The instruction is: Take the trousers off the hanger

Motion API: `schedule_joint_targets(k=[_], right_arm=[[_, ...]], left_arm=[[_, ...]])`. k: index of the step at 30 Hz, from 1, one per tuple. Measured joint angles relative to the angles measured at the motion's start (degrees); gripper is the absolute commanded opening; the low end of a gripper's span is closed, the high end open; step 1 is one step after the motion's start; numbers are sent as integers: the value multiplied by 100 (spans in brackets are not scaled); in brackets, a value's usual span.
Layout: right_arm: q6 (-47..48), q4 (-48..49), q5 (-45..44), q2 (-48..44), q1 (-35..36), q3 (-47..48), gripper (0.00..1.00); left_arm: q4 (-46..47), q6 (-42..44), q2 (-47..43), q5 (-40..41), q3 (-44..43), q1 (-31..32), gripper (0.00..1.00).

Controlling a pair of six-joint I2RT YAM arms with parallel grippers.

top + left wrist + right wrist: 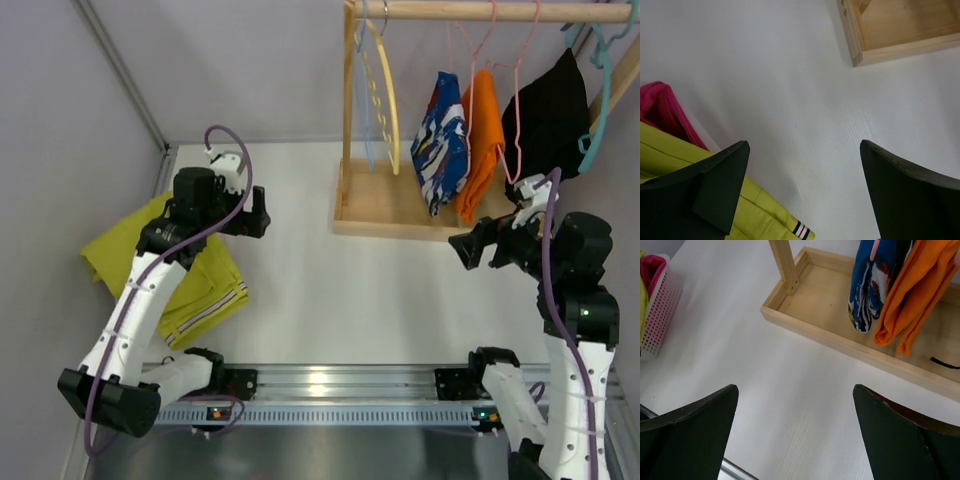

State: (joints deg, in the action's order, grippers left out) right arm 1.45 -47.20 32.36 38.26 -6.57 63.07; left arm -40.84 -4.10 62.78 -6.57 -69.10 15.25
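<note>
Top external view: left gripper (262, 212) and right gripper (462, 248) both stood released, jaws wide, grasping nothing.

Count: three pairs hung from the wooden rack (390, 228): blue patterned pair (440, 140), orange pair (480, 150) and black pair (548, 120). One yellow-green pair (215, 288) lay flat well left of the rack. Two bare hangers, yellow hanger (390, 105) and pale blue hanger (364, 100), hung at the rack's left end. The right gripper sat just in front of the rack, below the orange pair. Risks, judged: blue and orange touched, so one pinch could catch both. A sideways pull could lift a hanger off the rail or drag the rack.
</note>
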Motion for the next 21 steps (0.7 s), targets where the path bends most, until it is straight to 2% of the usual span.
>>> schedule_joint_targets(k=[6,11,14,16,17,19,21], right_arm=[[-52,-72,258,487,-2,1056,99],[-354,-164,723,1261,-4,2227,99],[-597,-4,892,1663,39,2605,97],[-780,96,894,1895,153,2667,93],[-859,151,850,2002,223,2688,87],[-1038,291,647,2247,411,2745,82],[-1270,437,306,2492,579,2785,73]], left_arm=[[4,-55,289,-109,-629,0,98],[26,-273,498,-61,-1099,0,98],[35,-350,538,7,-1266,0,98],[46,-374,538,52,-1335,0,98],[68,-382,535,101,-1364,0,98],[81,-402,535,205,-1408,0,98],[94,-415,533,313,-1440,0,98]])
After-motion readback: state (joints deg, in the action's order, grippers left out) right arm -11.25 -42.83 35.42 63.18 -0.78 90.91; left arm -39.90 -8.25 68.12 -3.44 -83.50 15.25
